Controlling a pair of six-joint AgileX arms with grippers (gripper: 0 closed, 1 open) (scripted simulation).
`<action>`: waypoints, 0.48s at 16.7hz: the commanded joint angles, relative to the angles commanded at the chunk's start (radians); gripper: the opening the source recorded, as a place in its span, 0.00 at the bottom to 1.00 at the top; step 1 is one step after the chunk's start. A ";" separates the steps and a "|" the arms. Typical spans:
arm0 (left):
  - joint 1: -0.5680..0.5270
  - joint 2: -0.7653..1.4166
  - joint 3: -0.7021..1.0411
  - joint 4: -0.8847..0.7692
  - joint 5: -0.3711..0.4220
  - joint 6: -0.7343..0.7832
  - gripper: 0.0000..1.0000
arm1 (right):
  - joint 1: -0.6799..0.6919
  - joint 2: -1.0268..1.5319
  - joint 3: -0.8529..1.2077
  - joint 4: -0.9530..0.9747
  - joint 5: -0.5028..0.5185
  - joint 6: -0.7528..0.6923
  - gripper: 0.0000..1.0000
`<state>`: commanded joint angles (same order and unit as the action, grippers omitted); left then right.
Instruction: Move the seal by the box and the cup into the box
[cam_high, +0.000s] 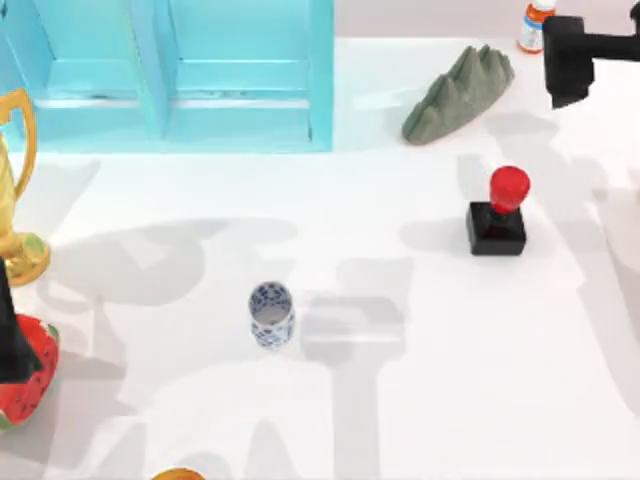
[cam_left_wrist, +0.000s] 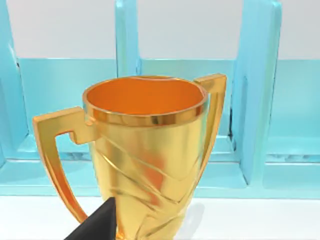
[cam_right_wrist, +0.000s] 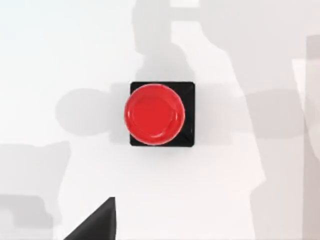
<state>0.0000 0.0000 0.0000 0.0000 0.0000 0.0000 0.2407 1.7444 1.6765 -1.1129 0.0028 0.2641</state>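
The seal (cam_right_wrist: 154, 114) sits upright straight beneath my right wrist camera, at the bench's (cam_high: 420, 400) three o'clock, well clear of the box (cam_high: 180, 75); I'm lining up, finger spread I cannot tell, descent next.

A gold trophy (cam_high: 15, 200) and watermelon slice (cam_high: 30, 385) sit left; a grey rock (cam_high: 458, 95) and orange-capped bottle (cam_high: 534, 27) far right.

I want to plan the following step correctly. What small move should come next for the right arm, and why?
Probably lower the right gripper straight down toward the seal. The right wrist view looks directly down on its red knob, nearly centred, and the seal stands upright and free on the table, outside the box.
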 joint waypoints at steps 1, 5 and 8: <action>0.000 0.000 0.000 0.000 0.000 0.000 1.00 | 0.012 0.089 0.085 -0.055 0.000 0.011 1.00; 0.000 0.000 0.000 0.000 0.000 0.000 1.00 | 0.052 0.387 0.370 -0.242 0.001 0.049 1.00; 0.000 0.000 0.000 0.000 0.000 0.000 1.00 | 0.071 0.529 0.507 -0.331 0.002 0.068 1.00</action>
<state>0.0000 0.0000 0.0000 0.0000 0.0000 0.0000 0.3117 2.2738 2.1831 -1.4444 0.0045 0.3323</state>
